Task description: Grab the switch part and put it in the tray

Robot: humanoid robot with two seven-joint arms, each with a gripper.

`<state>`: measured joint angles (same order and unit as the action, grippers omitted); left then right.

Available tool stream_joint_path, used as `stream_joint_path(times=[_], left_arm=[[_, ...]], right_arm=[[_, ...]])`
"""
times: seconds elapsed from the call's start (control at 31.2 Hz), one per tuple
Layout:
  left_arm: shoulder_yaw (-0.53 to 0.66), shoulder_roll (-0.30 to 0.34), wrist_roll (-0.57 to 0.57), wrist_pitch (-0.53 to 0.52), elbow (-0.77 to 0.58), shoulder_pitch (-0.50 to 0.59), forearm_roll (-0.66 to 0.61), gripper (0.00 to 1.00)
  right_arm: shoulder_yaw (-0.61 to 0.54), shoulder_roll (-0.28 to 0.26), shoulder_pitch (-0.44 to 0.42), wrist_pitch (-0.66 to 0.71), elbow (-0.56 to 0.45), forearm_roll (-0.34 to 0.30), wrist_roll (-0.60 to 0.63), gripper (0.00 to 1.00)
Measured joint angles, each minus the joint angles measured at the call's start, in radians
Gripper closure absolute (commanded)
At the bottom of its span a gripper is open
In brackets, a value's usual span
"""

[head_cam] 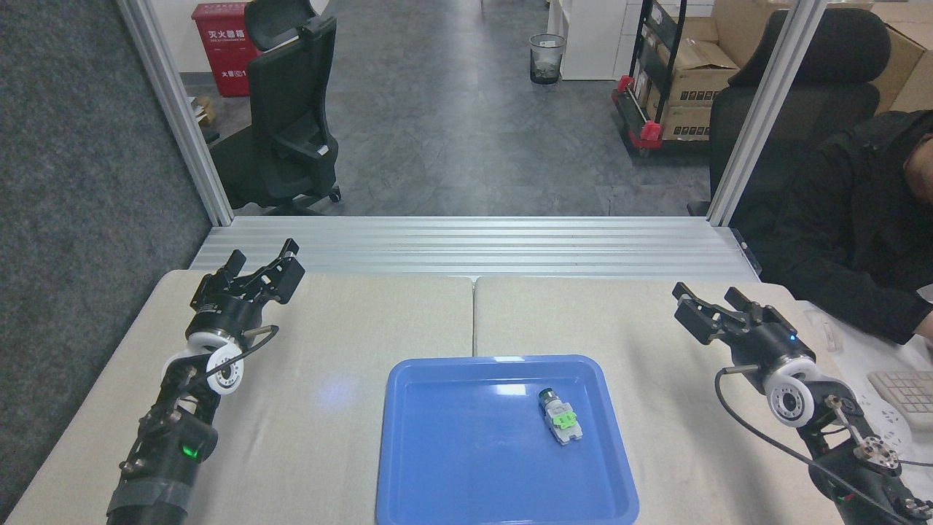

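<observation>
while both arms are held apart: nothing is gripped
switch part (pixel 560 417): laid in blue tray (pixel 437 467)
left gripper (pixel 261 271): spread, empty
right gripper (pixel 711 306): spread, empty

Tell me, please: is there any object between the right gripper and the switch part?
Nothing visible. The switch part lies alone inside the tray, and between it and the open right gripper there is only the tray's low rim and bare table.

Switch part (pixel 560 416) lies unobstructed; tray (pixel 437 467) interior otherwise bare.
</observation>
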<state>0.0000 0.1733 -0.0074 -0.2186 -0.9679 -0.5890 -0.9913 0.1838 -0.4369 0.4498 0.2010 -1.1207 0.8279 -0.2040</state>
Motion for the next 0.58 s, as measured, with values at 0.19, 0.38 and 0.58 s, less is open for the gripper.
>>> stream_joint_path(times=[0.19,0.38,0.58], left_arm=[[0.0,0.0,0.0,0.0,0.0,0.0,0.0,0.0],[0.0,0.0,0.0,0.0,0.0,0.0,0.0,0.0],[0.0,0.0,0.0,0.0,0.0,0.0,0.0,0.0]], right_arm=[[-0.018,-0.003,0.004,-0.002,0.026,0.044,0.029,0.01],[-0.031,-0.009,0.007,-0.008,0.043,0.084,0.062,0.01],[-0.039,-0.011,0.005,-0.011,0.056,0.154,0.091,0.01]])
